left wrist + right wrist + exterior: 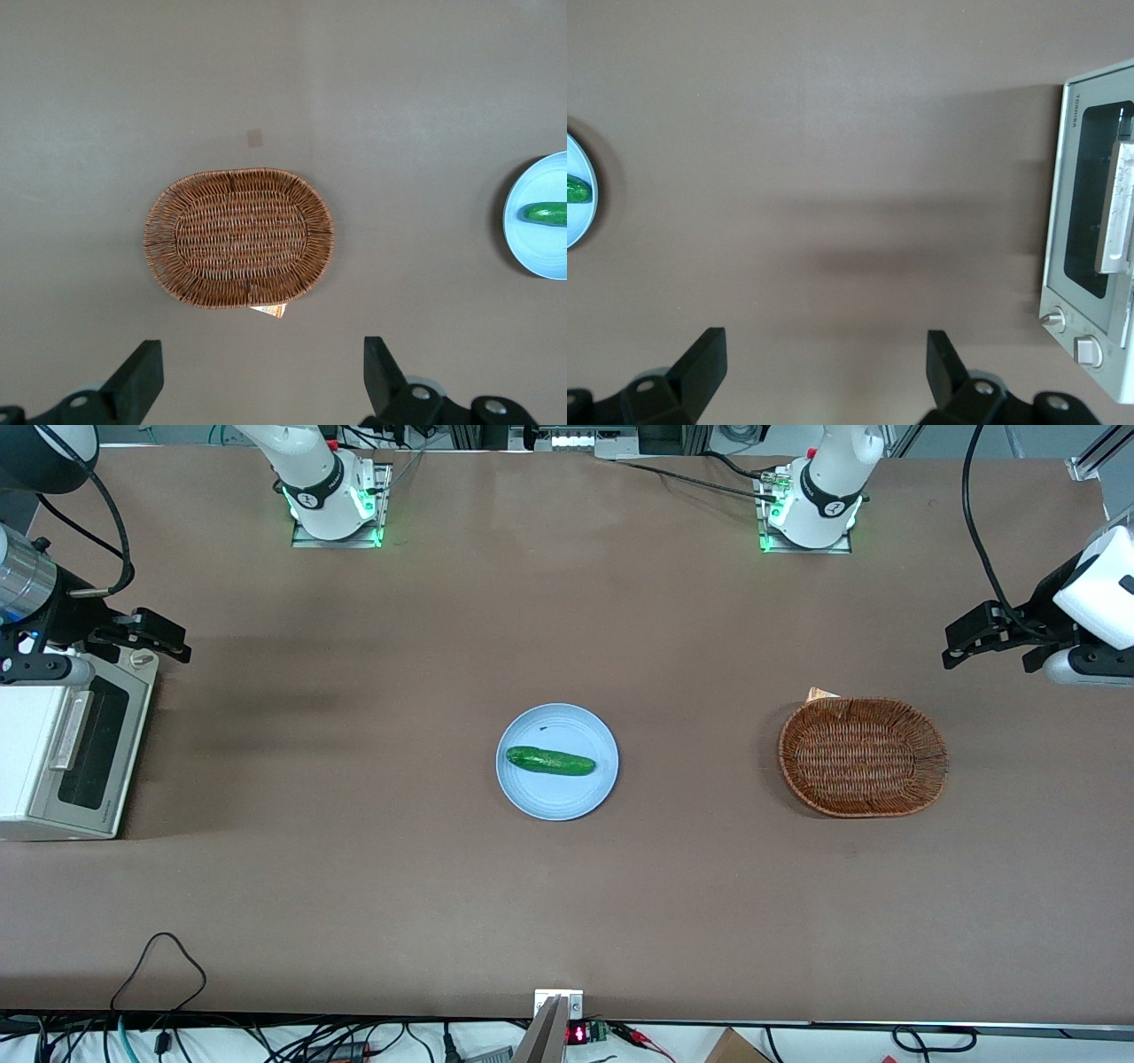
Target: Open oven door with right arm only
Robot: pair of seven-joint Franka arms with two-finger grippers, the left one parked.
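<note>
A round pale-blue plate [556, 797] sits near the middle of the brown table [567, 903], with a green cucumber [550, 761] lying flat across it. Toward the parked arm's end rests an oval wicker basket [863, 756], nothing visible inside, and a small orange-and-white card [820, 693] pokes out from under its rim. Black cables [159, 965] trail over the table edge nearest the front camera.

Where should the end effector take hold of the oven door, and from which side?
Probably the pale bar handle on the door, approached from the plate's side. The bar stands proud. The open end effector hovers near the knobs.
</note>
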